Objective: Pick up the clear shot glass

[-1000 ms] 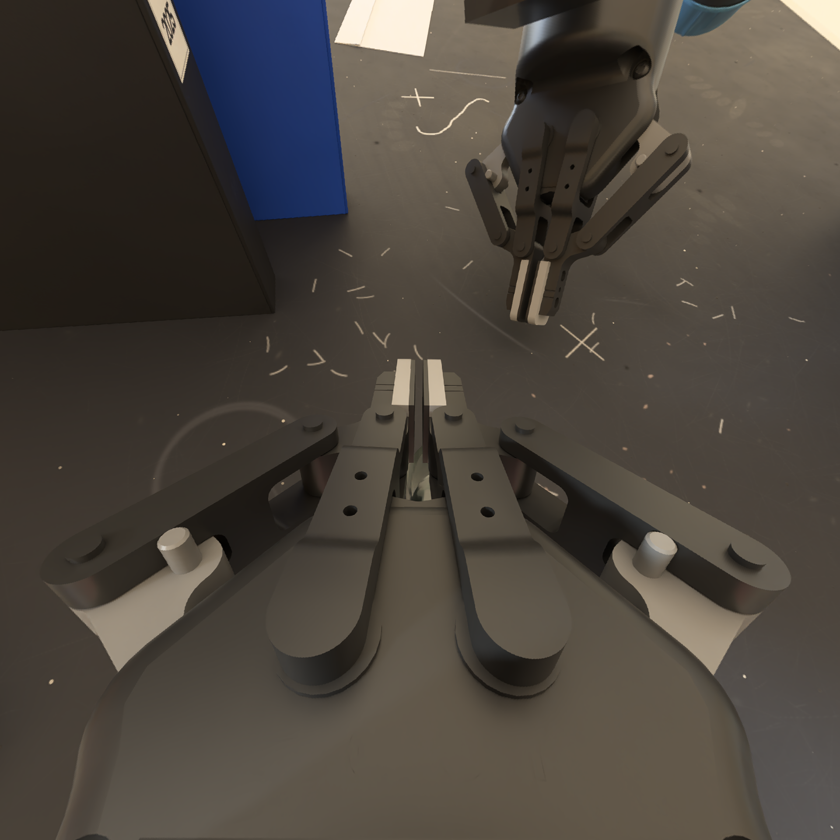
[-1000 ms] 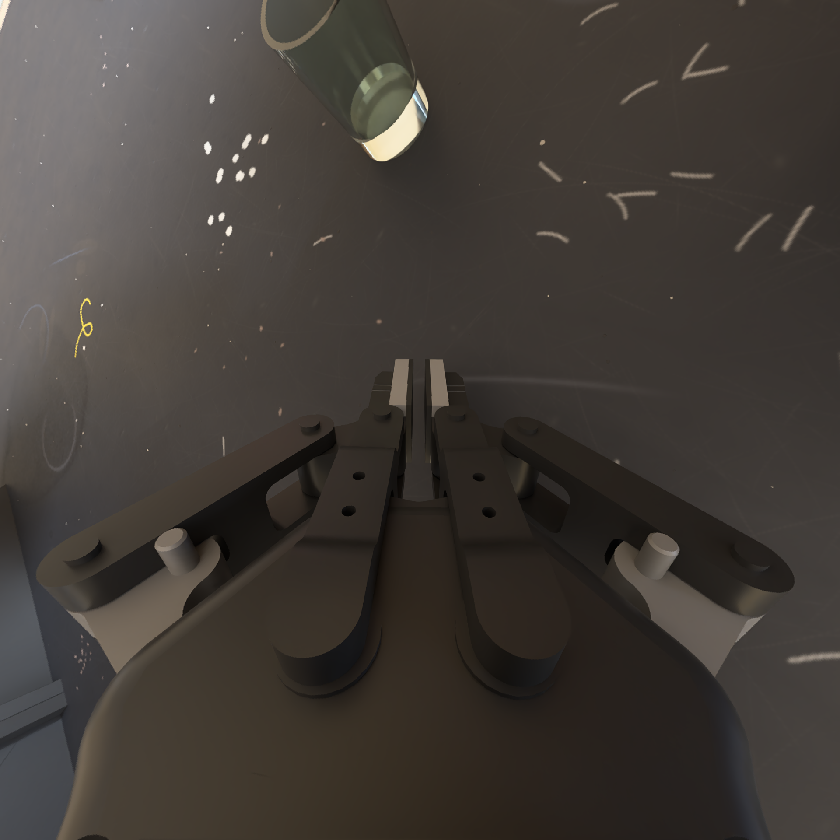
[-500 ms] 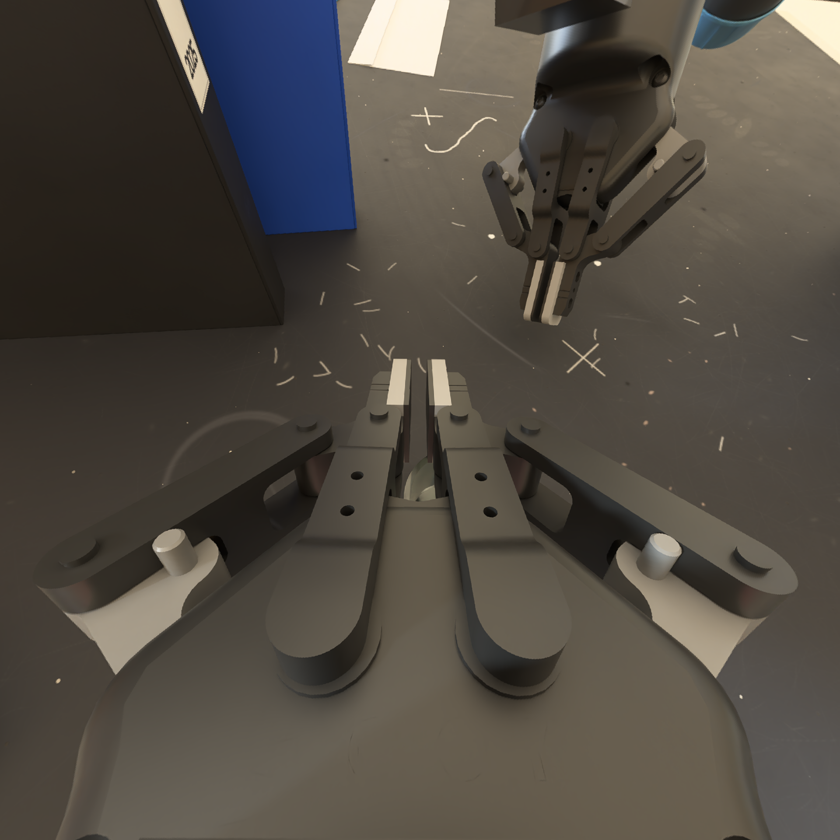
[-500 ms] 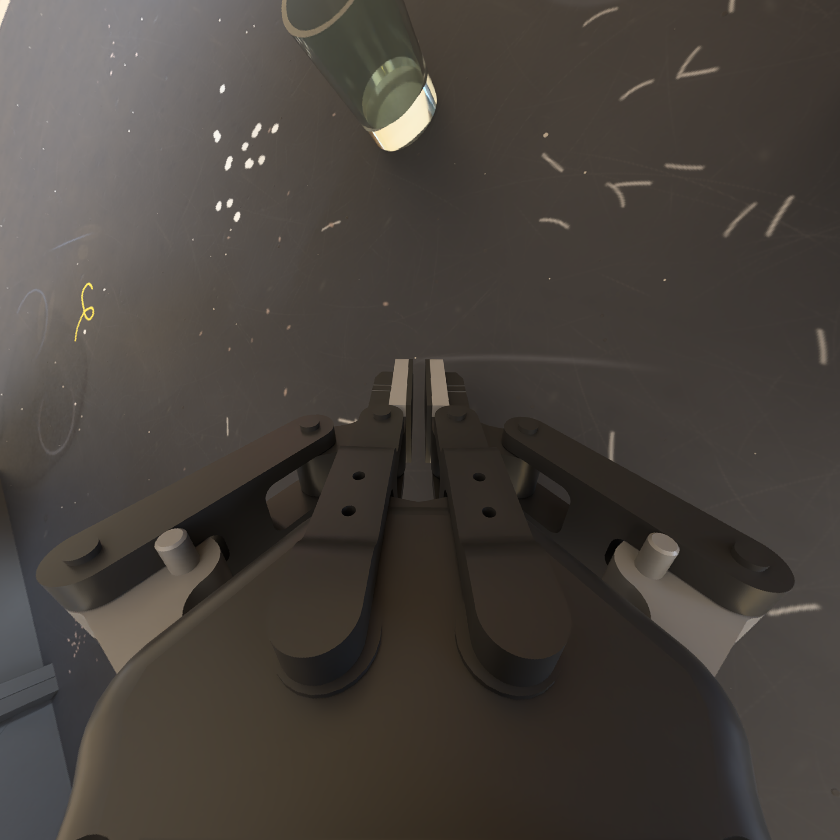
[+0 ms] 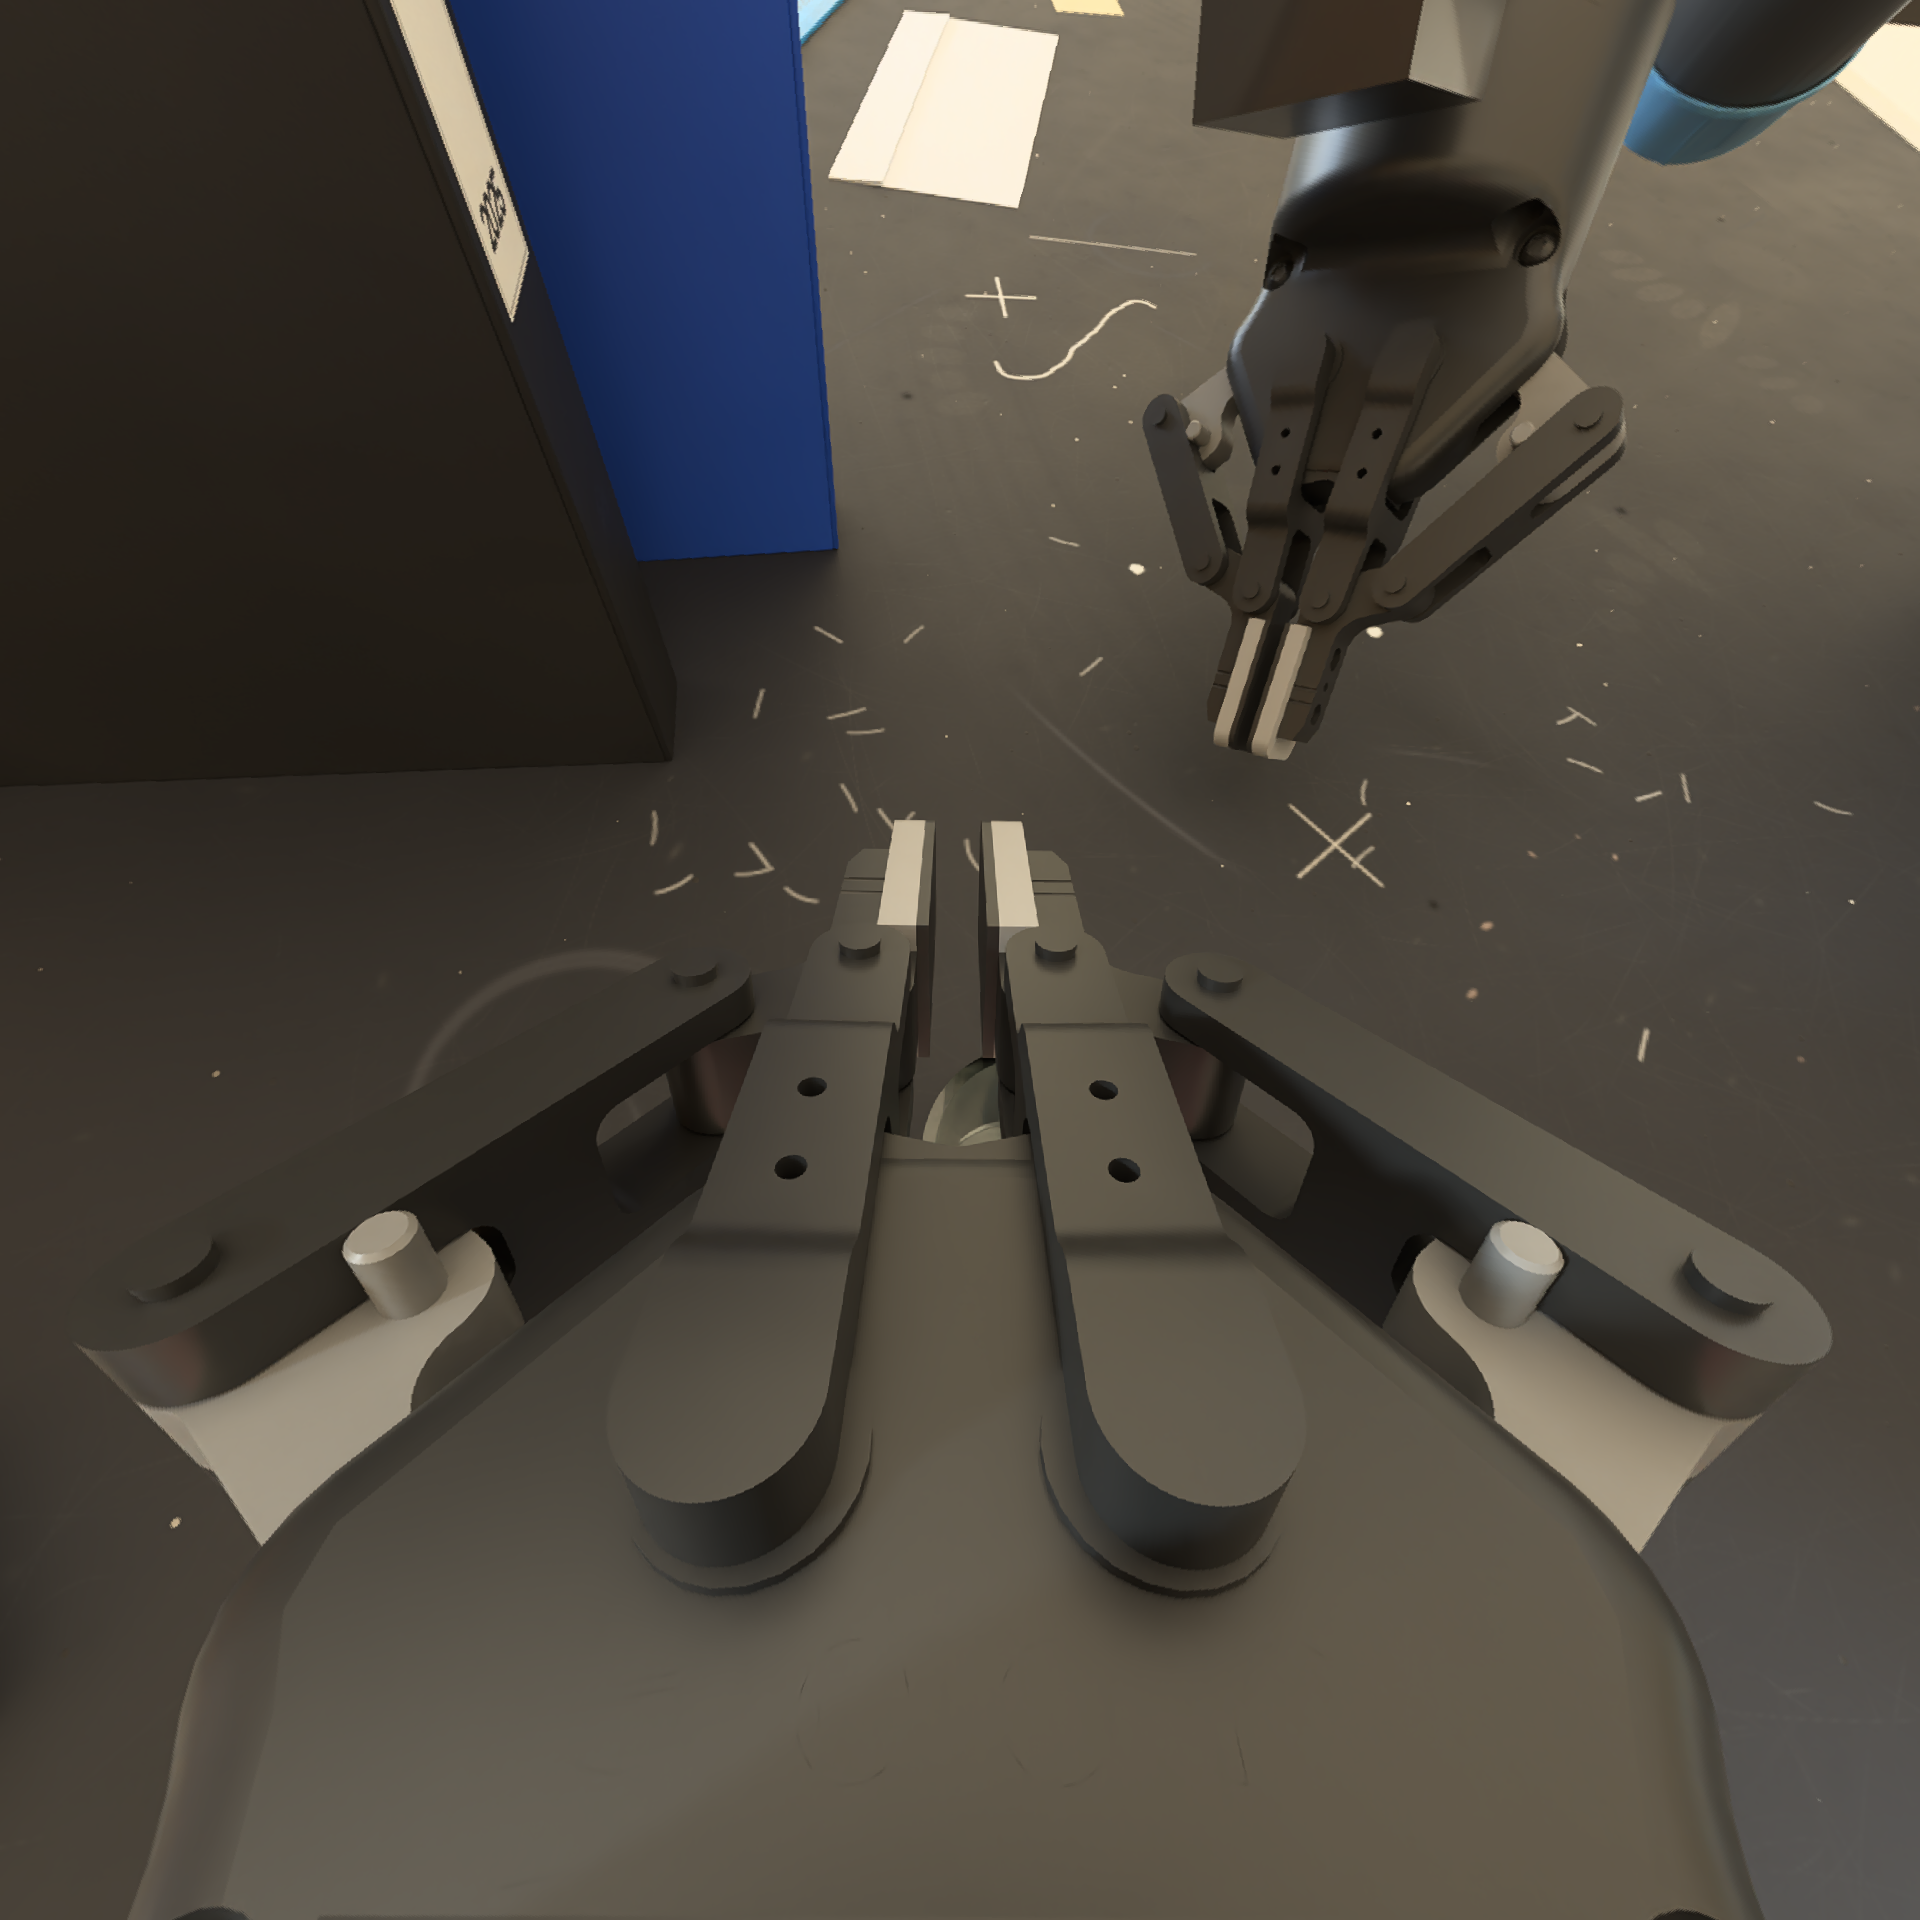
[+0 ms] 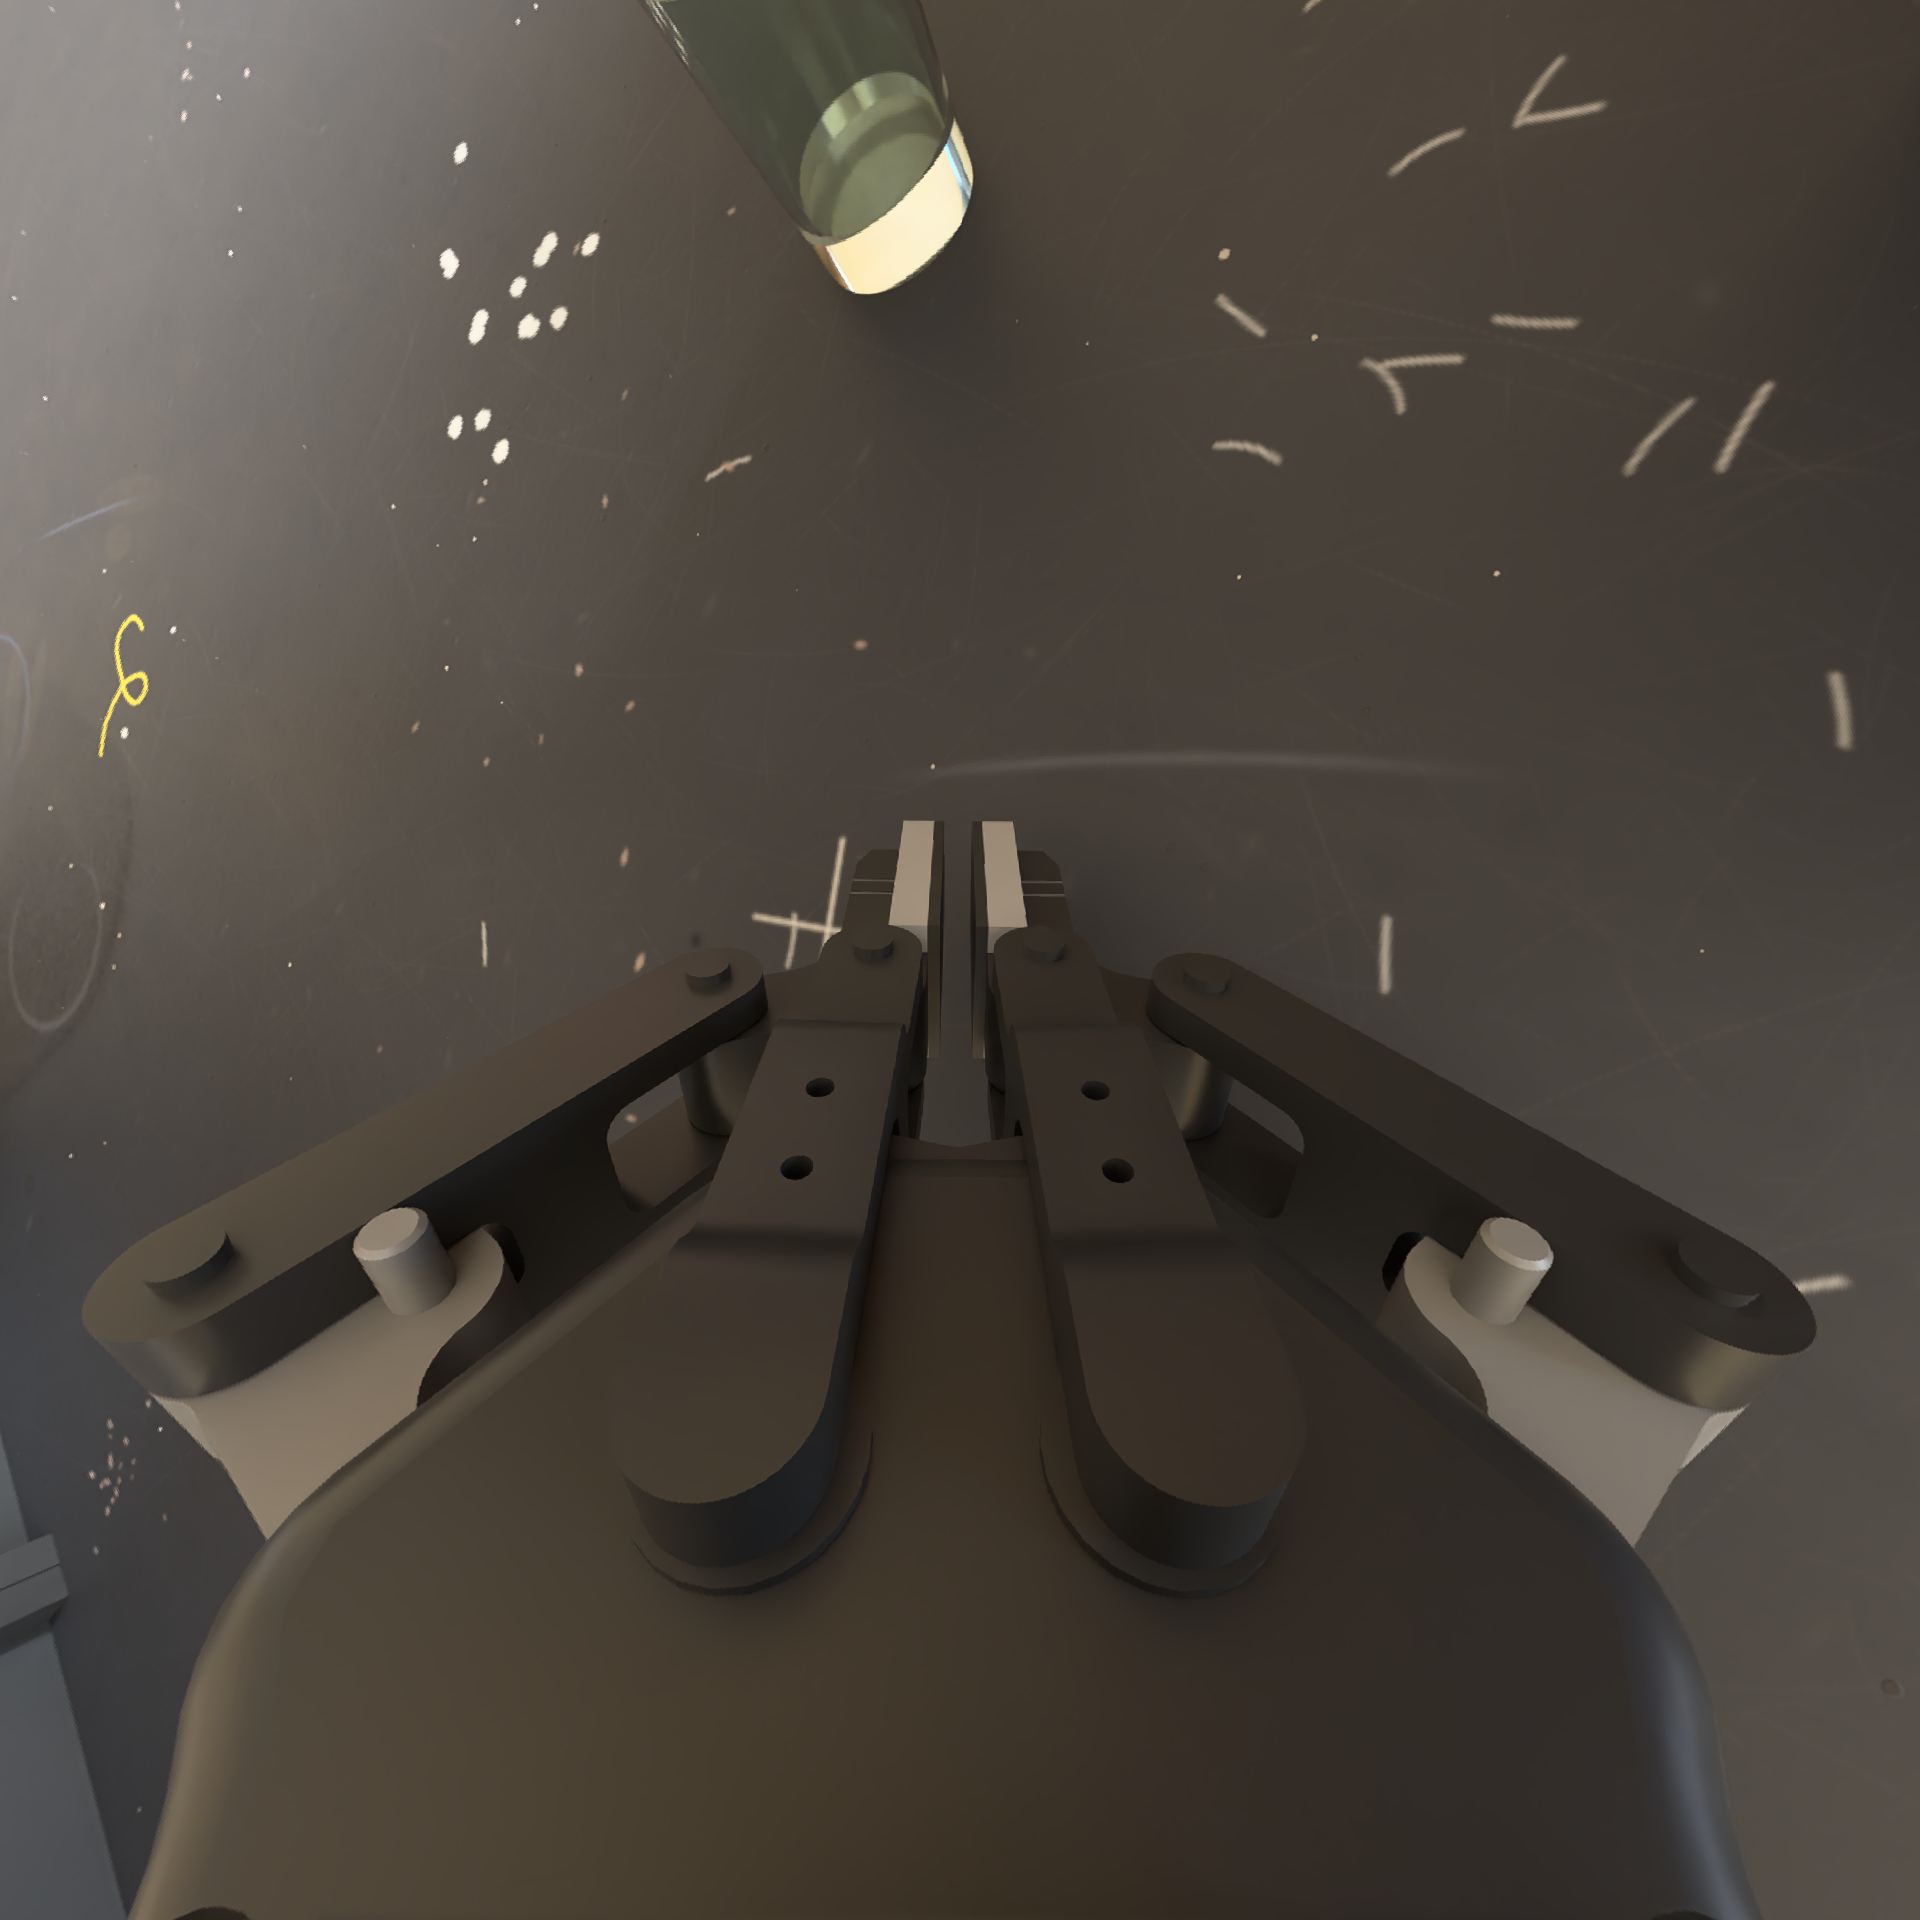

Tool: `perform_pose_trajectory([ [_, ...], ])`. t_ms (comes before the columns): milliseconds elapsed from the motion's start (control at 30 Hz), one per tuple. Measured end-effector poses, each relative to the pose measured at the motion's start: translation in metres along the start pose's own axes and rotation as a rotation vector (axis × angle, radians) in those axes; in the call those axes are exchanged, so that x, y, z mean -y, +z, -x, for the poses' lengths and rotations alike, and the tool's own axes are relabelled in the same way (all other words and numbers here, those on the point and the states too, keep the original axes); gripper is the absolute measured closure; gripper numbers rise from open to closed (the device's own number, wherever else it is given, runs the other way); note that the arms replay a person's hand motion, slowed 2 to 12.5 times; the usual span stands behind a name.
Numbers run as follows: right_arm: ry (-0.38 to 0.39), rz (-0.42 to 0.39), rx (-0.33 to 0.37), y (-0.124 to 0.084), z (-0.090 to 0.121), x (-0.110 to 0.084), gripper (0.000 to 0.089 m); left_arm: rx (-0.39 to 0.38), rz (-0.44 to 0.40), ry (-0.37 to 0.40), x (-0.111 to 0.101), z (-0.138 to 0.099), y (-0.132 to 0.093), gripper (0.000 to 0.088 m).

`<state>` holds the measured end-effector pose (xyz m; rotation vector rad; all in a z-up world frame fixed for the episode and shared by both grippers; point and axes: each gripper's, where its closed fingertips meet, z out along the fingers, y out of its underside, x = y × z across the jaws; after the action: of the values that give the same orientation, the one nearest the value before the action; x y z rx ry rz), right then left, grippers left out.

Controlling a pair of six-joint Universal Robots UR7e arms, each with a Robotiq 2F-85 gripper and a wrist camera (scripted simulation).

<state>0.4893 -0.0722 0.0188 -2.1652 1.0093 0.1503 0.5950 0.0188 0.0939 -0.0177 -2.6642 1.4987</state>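
The clear shot glass (image 6: 862, 135) stands upright on the dark table (image 6: 1143, 582) at the top of the right wrist view, its rim cut off by the frame. My right gripper (image 6: 956, 873) is shut and empty, well short of the glass and slightly to its right. It also shows in the left wrist view (image 5: 1262, 717), hanging over the table at the upper right. My left gripper (image 5: 956, 862) has its pads a narrow gap apart and holds nothing. A sliver of glass (image 5: 966, 1107) shows under the base of its fingers.
A tall black box (image 5: 260, 416) and a blue binder (image 5: 675, 260) stand at the left of the left wrist view. A white sheet (image 5: 945, 104) lies at the back. Chalk marks cover the table. A grey object (image 6: 26, 1579) sits at the right view's lower left edge.
The left gripper's pads have parted slightly. In the right wrist view the glass has shifted up towards the frame edge. In the left view the right gripper has drifted right.
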Motion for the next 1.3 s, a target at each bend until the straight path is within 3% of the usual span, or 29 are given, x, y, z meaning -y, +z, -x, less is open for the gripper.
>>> perform_pose_trajectory([
  [633,0.003,-0.047,-0.046,-0.004,-0.003,-0.005,0.0849,0.082,0.02,0.006,0.01,0.0,-0.011,0.0794],
  [1300,-0.01,-0.253,0.006,-0.009,0.009,0.011,0.0849,0.296,0.025,-0.033,0.018,-0.006,-0.033,0.0763],
])
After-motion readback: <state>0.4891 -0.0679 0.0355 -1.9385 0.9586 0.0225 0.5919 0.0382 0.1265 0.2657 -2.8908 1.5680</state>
